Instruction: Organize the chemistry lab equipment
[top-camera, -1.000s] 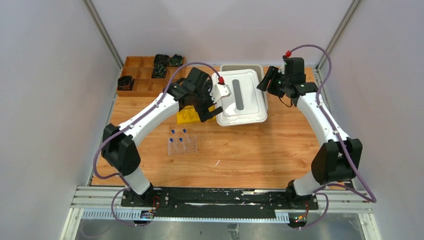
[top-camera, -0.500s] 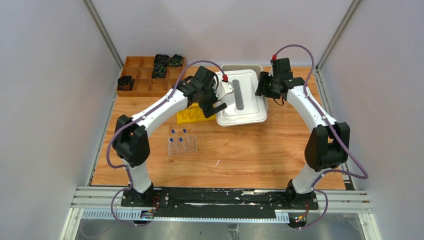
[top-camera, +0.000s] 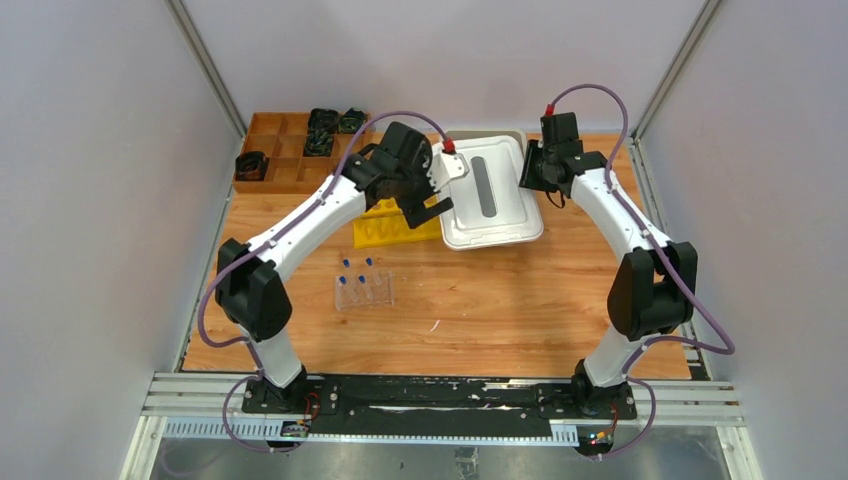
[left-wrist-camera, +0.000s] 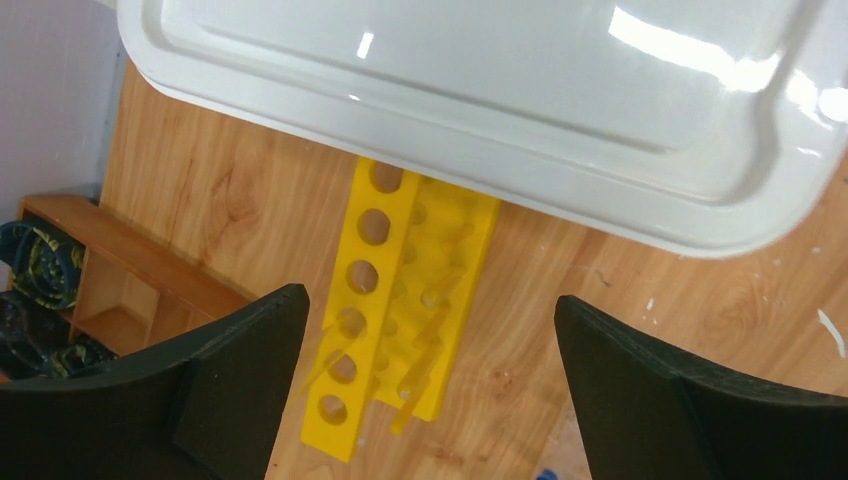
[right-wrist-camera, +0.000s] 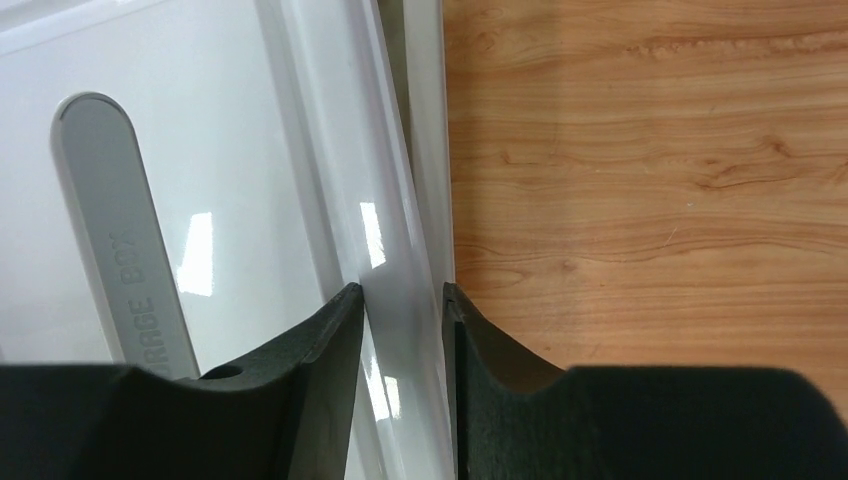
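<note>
**Setting the lid straight on the store.** Your right gripper (right-wrist-camera: 400, 292) has its jaws drawn close onto the raised right-hand rim of the white glossy plastic lid (top-camera: 505, 210). The lid lies askew over the pale storage box (top-camera: 490, 132) at the far side of the wooden counter (top-camera: 520, 300). Your left gripper (left-wrist-camera: 428, 300) hangs empty with jaws at full spread, above the yellow plastic rack (left-wrist-camera: 366, 250) just beside the lid's left edge. Judge the lid light, thin and slick, so a one-sided pinch may let it flex or swing; a second hold on the opposite rim would steady it. The small clear tubes with blue caps (top-camera: 362, 279) stand in the clear plastic tube rack (top-camera: 375, 295) at the near left, well apart from the box. Expect these to be light, stiff and brittle. Take the rack by its end walls and keep it level, or take each tube just under its cap.
</note>
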